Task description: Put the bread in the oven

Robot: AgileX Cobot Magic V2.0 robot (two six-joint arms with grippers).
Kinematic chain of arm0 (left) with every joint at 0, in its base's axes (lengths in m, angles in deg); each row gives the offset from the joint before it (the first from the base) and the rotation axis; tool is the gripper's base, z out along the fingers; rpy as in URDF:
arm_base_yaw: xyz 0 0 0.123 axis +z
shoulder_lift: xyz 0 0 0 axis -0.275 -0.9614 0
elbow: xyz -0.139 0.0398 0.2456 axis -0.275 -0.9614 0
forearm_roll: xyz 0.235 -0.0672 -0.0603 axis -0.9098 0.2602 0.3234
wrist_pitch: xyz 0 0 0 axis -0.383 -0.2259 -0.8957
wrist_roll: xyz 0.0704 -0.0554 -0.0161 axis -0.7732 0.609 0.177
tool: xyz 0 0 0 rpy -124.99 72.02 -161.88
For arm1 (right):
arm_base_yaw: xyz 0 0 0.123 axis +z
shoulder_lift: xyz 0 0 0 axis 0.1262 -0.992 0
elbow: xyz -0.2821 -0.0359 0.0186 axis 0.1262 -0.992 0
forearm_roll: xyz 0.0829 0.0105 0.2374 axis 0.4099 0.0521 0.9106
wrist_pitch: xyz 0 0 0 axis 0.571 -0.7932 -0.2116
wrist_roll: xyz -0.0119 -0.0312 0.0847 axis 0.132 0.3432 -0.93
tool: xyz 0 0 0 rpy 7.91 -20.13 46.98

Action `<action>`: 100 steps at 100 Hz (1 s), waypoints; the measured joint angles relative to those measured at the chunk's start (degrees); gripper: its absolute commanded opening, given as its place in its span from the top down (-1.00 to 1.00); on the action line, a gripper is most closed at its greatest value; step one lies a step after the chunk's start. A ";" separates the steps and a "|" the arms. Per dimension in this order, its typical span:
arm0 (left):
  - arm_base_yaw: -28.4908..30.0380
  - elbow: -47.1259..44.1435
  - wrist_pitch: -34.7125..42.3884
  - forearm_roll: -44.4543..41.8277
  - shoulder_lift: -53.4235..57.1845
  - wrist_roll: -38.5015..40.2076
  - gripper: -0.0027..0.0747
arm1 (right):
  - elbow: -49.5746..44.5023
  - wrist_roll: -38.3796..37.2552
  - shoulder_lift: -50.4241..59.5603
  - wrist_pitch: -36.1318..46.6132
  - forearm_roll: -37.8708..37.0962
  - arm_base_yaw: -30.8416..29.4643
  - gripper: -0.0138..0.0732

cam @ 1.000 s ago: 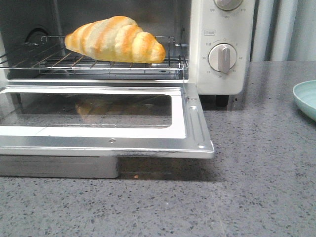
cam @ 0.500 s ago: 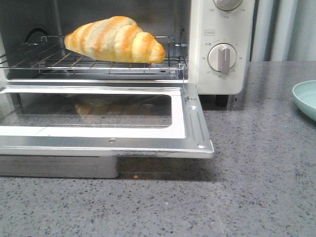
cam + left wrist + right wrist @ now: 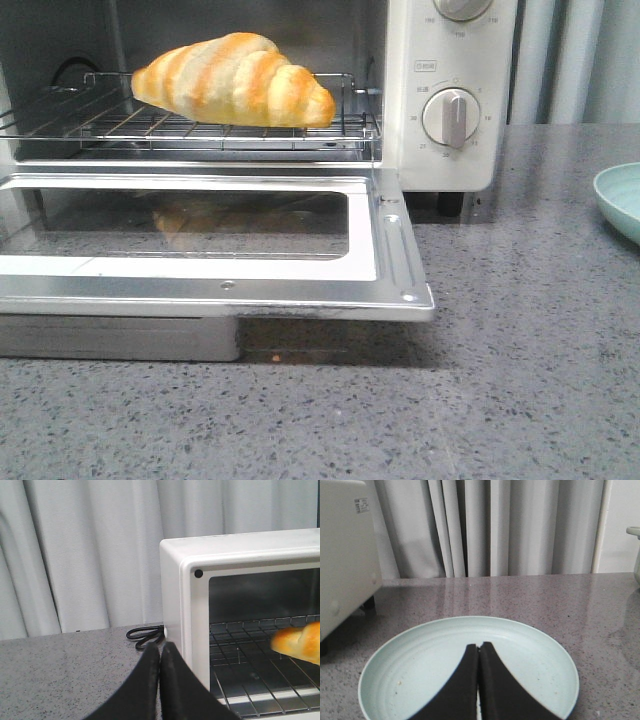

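The glossy golden-orange, cream-striped croissant roll point(image 3: 233, 80) lies on the wire rack point(image 3: 200, 128) inside the cream-white toaster oven point(image 3: 452, 95); the placing looks done. Both arms' fingers are pressed together, empty. Next: nothing more for the placing.

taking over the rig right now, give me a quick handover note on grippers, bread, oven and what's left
Left gripper: fingers shut, holding nothing, beside the oven's left side.
Right gripper: fingers shut, holding nothing, above the pale green plate, which has no food on it.
Bread: lying on the wire rack inside the oven, clear of both grippers.
Oven door: fully dropped open, flat over the countertop.
Done: the bread is in the oven.
Left: nothing for the placement itself; closing the door would be the only likely follow-up, if wanted.
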 measured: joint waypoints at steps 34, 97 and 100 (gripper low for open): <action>0.00 0.00 0.09 0.00 0.00 0.00 0.99 | 0.00 0.09 0.00 -14.55 -1.37 0.00 0.84; 0.00 0.00 0.09 0.00 0.00 0.00 0.99 | 0.00 0.77 0.00 -16.86 -1.37 0.00 0.84; 0.00 0.00 0.09 0.00 0.00 0.00 0.99 | 0.00 0.77 0.00 -16.86 -1.37 0.00 0.84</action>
